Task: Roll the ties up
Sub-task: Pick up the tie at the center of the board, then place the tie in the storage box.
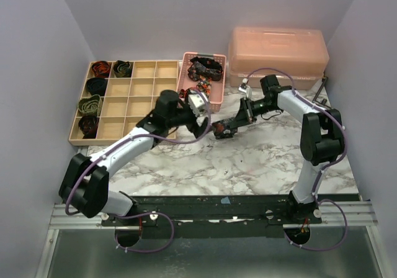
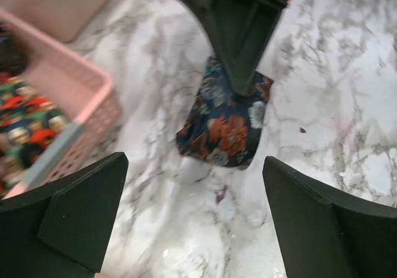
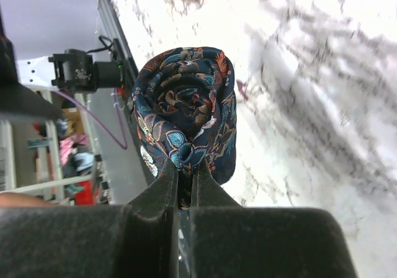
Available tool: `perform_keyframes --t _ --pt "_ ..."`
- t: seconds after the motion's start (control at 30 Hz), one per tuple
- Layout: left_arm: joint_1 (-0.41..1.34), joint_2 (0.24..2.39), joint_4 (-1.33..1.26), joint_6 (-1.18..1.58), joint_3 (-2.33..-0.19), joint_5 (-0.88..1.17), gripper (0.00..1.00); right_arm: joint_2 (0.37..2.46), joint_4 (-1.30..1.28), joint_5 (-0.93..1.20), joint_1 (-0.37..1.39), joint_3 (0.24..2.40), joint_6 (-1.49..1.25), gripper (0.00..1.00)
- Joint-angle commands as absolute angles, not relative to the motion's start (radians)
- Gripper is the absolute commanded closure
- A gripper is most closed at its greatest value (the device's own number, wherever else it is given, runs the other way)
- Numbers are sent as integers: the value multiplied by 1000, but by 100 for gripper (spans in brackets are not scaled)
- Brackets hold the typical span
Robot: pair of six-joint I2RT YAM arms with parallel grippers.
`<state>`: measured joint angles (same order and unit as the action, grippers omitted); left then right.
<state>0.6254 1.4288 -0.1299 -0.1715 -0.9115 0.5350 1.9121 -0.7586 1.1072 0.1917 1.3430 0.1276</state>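
A navy floral tie (image 3: 186,101) is coiled into a small roll. My right gripper (image 3: 186,180) is shut on the roll's edge. In the top view this roll (image 1: 221,131) hangs at the right gripper (image 1: 228,126), just above the middle of the marble table. My left gripper (image 1: 201,125) is open and empty, just left of the roll. In the left wrist view its fingertips (image 2: 80,210) stand wide apart, with the roll (image 2: 226,126) ahead of them under the right gripper's fingers (image 2: 239,48). Several other rolled ties (image 1: 91,105) sit in the wooden tray's left compartments.
The wooden compartment tray (image 1: 144,89) lies at the back left. A pink mesh basket (image 1: 214,95) with loose ties (image 1: 205,69) stands beside it and shows in the left wrist view (image 2: 80,104). A pink lidded box (image 1: 278,51) stands at the back right.
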Motion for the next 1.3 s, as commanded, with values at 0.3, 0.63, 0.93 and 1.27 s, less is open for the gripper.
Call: perform_keyframes --t 0.3,0.63,0.93,1.27 --pt "153 1207 182 47 -1026 557 2 1907 -498 927 377 1636 49 100" --pt "-69 1088 306 37 -983 480 2 2031 -308 790 579 1785 101 100" --pt "-105 1031 396 -59 -951 412 2 2172 -180 641 718 1847 71 100" --pt "-213 1117 540 -20 -1039 601 2 2259 -13 529 780 1780 70 100"
